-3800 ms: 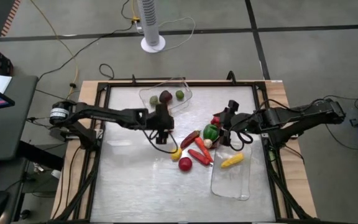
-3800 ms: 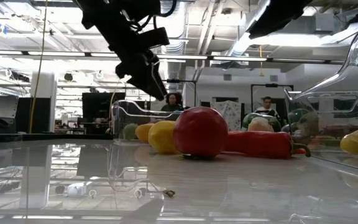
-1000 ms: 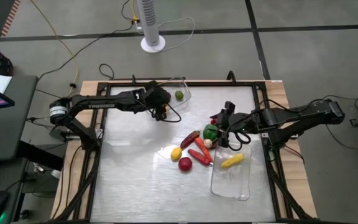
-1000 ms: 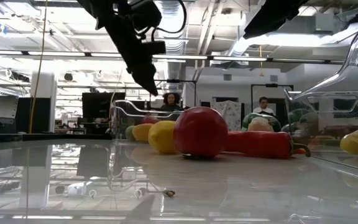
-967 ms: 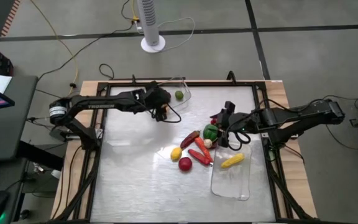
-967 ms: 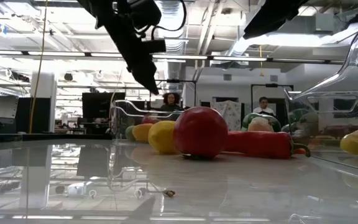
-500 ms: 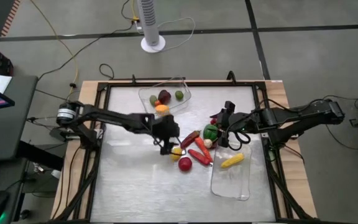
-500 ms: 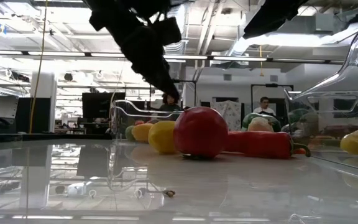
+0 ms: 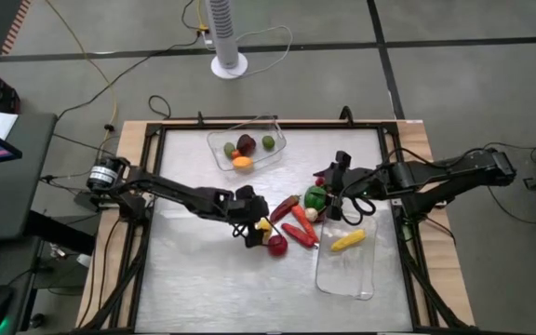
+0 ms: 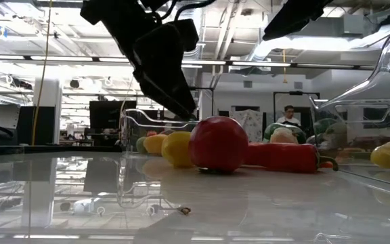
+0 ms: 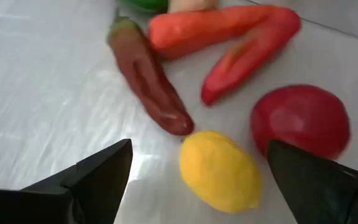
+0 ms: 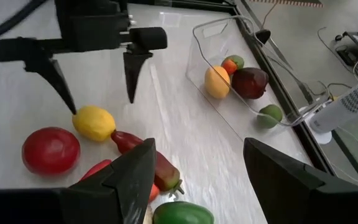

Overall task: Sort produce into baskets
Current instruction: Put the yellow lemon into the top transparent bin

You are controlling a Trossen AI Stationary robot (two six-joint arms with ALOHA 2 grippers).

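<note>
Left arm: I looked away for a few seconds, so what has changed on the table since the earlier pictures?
The left gripper went to the far basket, where an orange piece now lies that was not there before. It then came back and now hangs open over the lemon beside the red round fruit. The right gripper, the pile's other pieces and the near basket stayed put.
</note>
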